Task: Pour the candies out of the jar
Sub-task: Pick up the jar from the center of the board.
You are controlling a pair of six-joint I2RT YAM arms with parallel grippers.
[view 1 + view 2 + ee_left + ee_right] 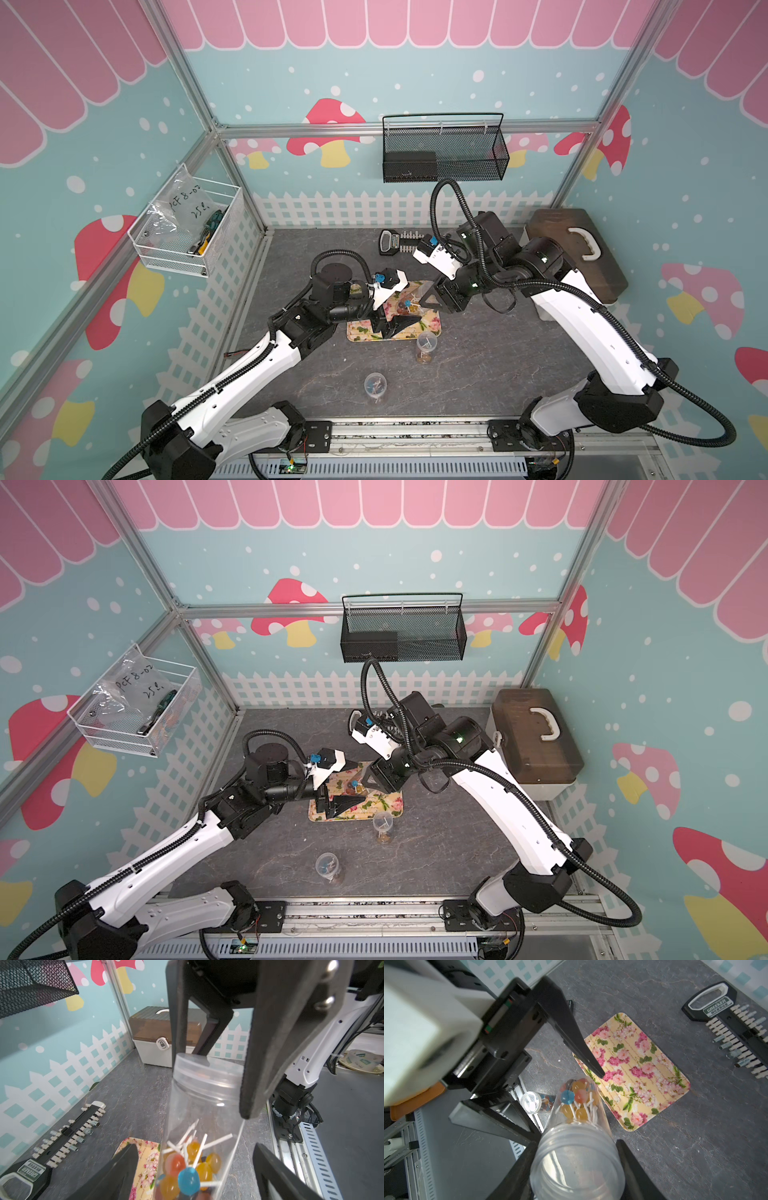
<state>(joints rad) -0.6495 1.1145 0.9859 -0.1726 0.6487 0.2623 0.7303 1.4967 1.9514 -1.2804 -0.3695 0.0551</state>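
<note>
The right gripper (576,1145) is clamped on the jar (203,1105) near its neck, holding it off the table over the tray (654,1088); the candies (187,1172) lie heaped at the jar's far end; the left gripper (195,1147) straddles that end, jaws apart, neither finger touching it.

The jar (577,1167) is showing clear, smooth plastic, shining at its ribbed neck. The candies (188,1180) are gleaming, glassy and half see-through, on matt white sticks. The tray (643,1068) is looking glossy, with printed flowers. The table (695,1147) is appearing matt, dark and stone-like. The basket (469,153) is showing black metal mesh.
</note>
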